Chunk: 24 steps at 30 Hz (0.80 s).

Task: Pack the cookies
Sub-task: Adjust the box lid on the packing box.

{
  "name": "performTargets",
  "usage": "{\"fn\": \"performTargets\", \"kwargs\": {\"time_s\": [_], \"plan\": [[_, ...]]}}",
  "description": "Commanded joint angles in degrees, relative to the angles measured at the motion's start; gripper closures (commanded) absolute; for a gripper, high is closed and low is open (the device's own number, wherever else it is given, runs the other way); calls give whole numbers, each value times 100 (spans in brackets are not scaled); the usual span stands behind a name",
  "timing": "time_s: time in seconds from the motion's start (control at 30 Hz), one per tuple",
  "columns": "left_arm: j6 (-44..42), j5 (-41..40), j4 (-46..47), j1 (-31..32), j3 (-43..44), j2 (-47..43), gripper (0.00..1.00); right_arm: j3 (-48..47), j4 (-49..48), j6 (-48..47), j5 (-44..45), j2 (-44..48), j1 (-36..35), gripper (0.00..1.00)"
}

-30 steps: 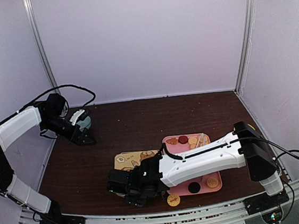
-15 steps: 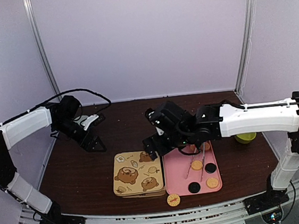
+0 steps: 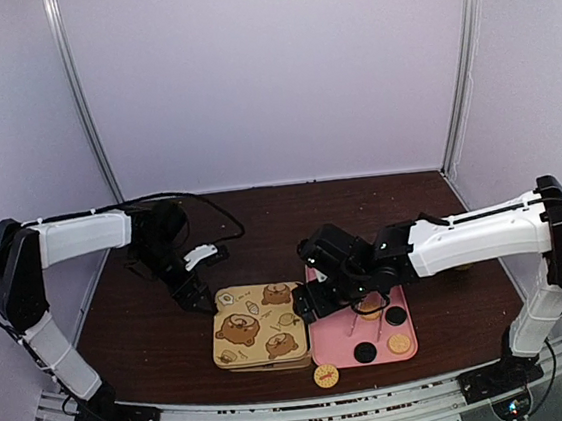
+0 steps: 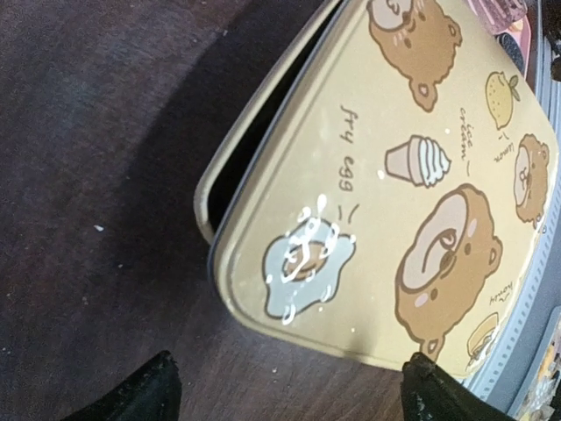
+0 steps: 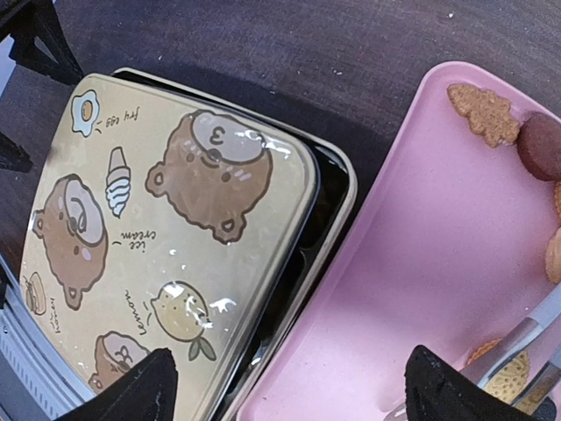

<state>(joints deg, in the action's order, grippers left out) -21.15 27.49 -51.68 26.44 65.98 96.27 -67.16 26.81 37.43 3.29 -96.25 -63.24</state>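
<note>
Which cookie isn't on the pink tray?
The round tan cookie on the table, just off the tray's near edge; the other visible ones all lie on the tray.

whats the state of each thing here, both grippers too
yellow bear-print tin lid: resting askew on the tin, gap showing
pink plastic tray: holding cookies and tongs
small round cookies: loose on the tray, not packed; one lies off the tray
metal tongs: lying on the tray, not held
left gripper: open, empty
right gripper: open, empty
</note>
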Motion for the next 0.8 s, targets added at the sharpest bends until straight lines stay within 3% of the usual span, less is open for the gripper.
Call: {"fn": "performTargets", "kwargs": {"time_s": [0.0, 0.77], "plan": [[-148, -140, 224, 144, 35, 335, 14, 29, -466, 207, -300, -149, -12, 10], [219, 255, 418, 347, 790, 1174, 21, 285, -1441, 471, -970, -376, 205, 22]]}}
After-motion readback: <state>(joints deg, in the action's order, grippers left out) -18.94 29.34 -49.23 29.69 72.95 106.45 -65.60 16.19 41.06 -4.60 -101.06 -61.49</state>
